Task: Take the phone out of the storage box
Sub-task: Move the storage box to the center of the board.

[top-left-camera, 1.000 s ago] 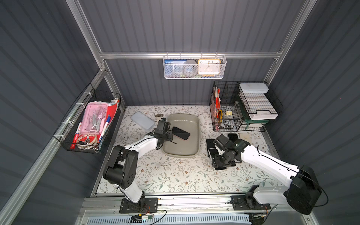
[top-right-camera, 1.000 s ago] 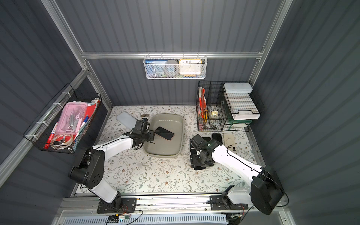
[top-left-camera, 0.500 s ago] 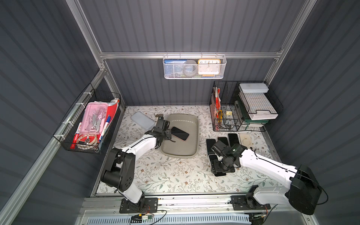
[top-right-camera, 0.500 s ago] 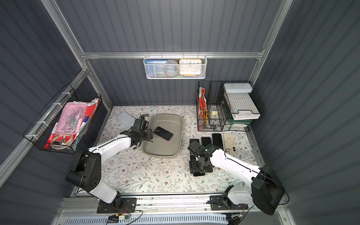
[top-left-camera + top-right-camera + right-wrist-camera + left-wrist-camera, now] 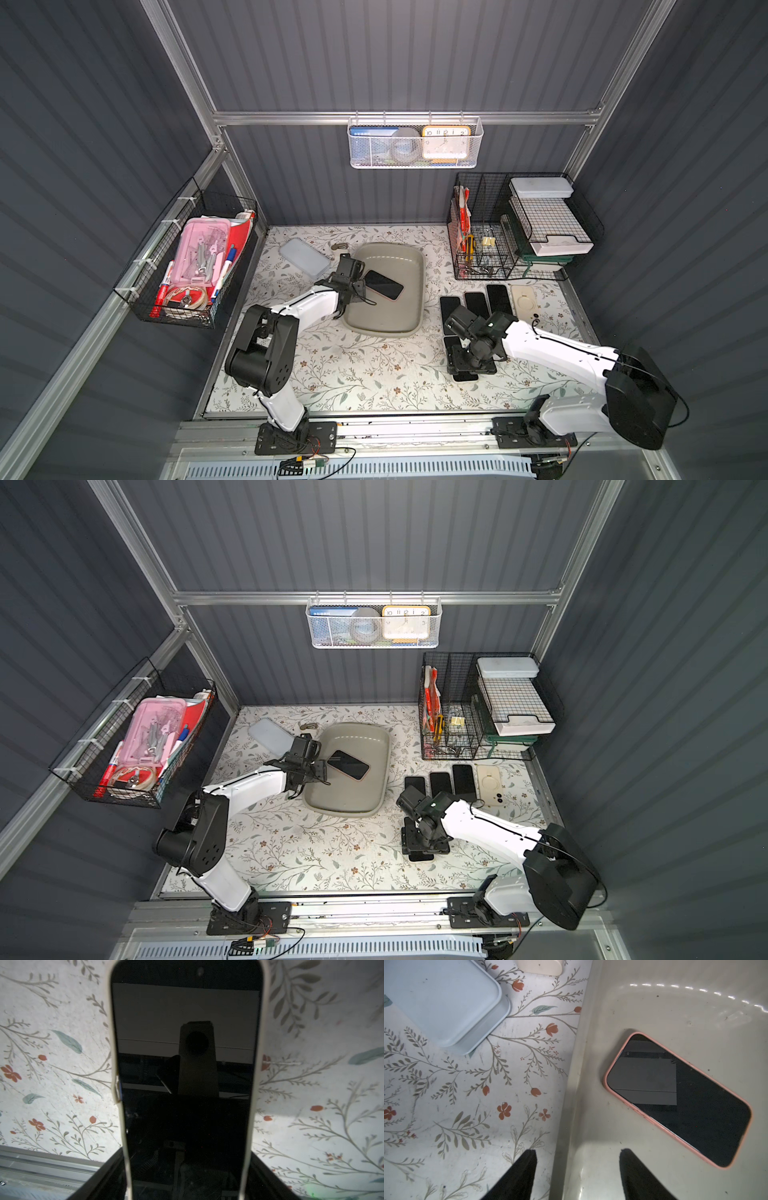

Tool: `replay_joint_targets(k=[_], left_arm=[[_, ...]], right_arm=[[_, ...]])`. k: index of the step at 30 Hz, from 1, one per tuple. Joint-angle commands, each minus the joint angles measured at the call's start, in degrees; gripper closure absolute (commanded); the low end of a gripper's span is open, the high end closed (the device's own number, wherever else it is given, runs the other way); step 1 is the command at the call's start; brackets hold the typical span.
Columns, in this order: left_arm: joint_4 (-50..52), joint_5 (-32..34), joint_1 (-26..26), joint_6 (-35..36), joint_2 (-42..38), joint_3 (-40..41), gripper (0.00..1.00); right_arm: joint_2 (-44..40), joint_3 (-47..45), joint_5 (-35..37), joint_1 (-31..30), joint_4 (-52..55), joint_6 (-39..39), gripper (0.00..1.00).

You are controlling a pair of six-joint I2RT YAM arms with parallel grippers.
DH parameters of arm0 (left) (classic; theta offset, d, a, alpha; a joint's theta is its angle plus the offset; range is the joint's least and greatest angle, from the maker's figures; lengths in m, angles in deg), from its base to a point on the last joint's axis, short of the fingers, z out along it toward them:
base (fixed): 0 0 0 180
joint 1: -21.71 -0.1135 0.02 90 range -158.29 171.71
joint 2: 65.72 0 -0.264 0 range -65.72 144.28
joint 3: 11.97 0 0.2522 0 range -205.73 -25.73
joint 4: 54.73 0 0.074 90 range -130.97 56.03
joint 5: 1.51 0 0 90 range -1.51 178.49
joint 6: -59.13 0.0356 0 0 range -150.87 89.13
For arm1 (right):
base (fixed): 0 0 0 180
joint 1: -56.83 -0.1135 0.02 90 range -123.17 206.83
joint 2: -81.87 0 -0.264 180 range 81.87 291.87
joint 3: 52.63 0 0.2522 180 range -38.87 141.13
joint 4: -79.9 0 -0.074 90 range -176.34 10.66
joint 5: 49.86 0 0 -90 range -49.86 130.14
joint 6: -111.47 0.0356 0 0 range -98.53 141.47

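Observation:
The grey-beige storage box (image 5: 419, 291) (image 5: 349, 802) (image 5: 654, 1001) lies mid-table. A phone in a pink case (image 5: 384, 284) (image 5: 348, 765) (image 5: 679, 1101) rests screen-up on its floor. My left gripper (image 5: 358, 286) (image 5: 318, 766) (image 5: 577, 1150) is open at the box's left wall, one finger outside over the table and one inside, a short way from the phone's near end. My right gripper (image 5: 471, 361) (image 5: 424, 841) (image 5: 187, 1157) is low over the front right of the table. It is shut on the long edges of a white-cased phone (image 5: 187, 1064), screen up.
A row of dark phones (image 5: 476, 303) and a cream one (image 5: 523, 297) lie right of the box. A pale blue-grey slab (image 5: 304, 258) (image 5: 442, 1001) sits at the back left. A black wire organiser (image 5: 519, 232) stands back right, and a wire basket (image 5: 187, 266) hangs on the left wall.
The right arm has carried the white-cased phone toward the table's front edge. The left gripper's jaws have spread wider at the box's left wall; the pink-cased phone has not moved.

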Motion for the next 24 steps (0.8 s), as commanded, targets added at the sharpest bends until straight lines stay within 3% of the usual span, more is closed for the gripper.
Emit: replay_joint_targets(k=[1,11,24], left_arm=[[0.19,0.14,-0.14,0.34,0.17,0.09,0.31],[0.72,-0.98,-0.16,0.86,1.22,-0.51,0.34],[0.73,-1.56,-0.17,1.17,1.22,-0.54,0.34]], right_arm=[[1.43,-0.68,1.22,-0.78,-1.29,1.79,0.44],[4.88,-0.96,6.81,-1.47,-2.37,3.76,0.39],[7.50,-2.61,5.62,-1.43,-7.23,6.34,0.27]])
